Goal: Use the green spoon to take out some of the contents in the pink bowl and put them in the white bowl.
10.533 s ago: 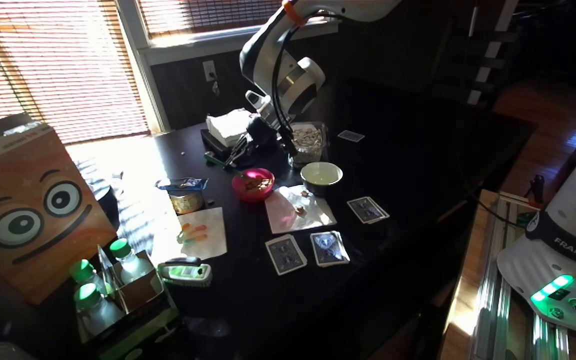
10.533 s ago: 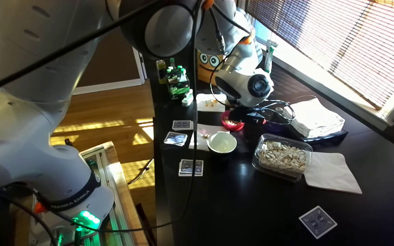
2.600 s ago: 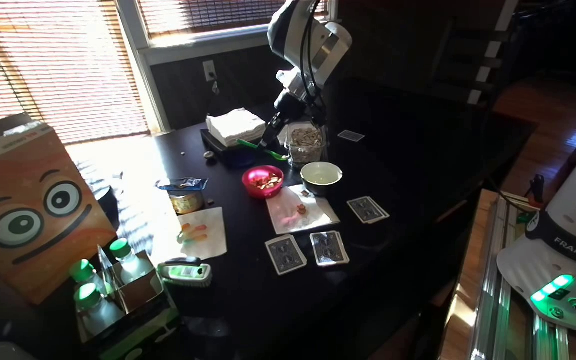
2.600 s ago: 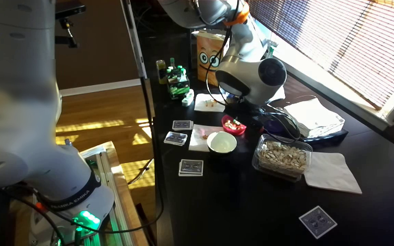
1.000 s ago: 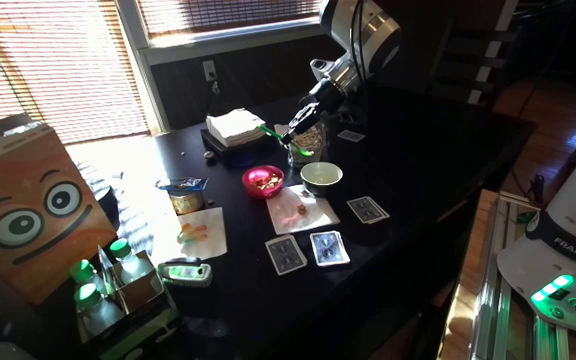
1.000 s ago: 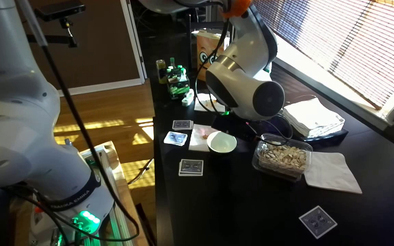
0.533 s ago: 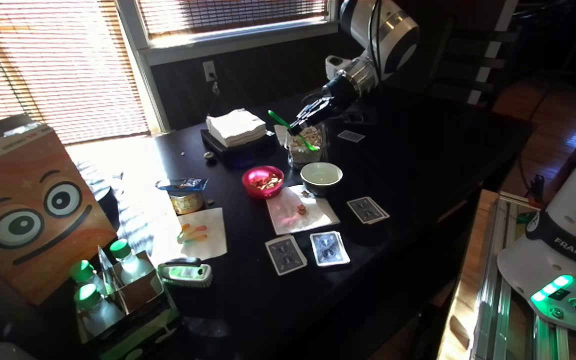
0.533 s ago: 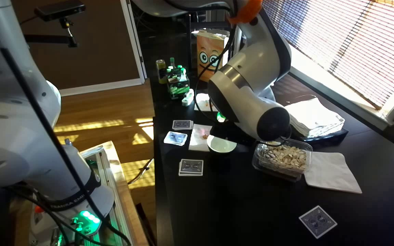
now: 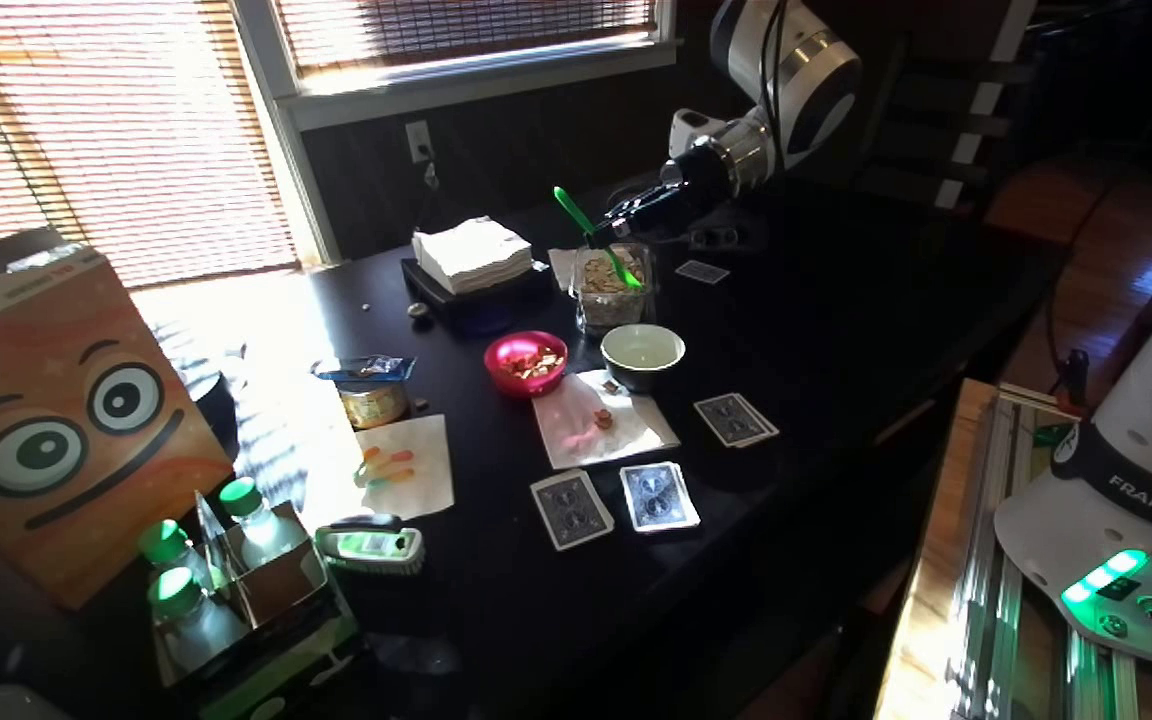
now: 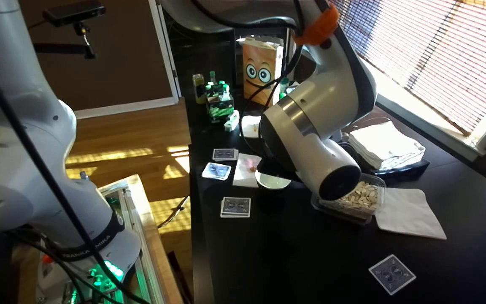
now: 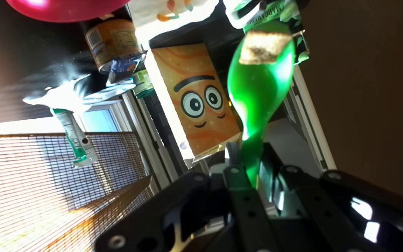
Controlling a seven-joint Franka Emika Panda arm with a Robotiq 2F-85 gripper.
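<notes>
Tipping best delayed until green spoon (image 11: 262, 84), pinched mid-handle by gripper (image 11: 252, 162) in mid-air, is centred low over white bowl (image 9: 643, 350). Head slanted down, brown piece (image 11: 265, 47) near tip: could be shed early; gradual roll advised.

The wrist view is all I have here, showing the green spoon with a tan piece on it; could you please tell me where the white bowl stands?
Observer: In an exterior view, the white bowl stands beside the pink bowl, with a gap between them.
Operator: Thank you; I see only part of the pink bowl's wall, so what does it hold?
Observer: A number of small pieces, visible in an exterior view.
Operator: And what shows behind the green spoon from outside?
Observer: The clear container, in an exterior view; I cannot tell how far apart they are.
</notes>
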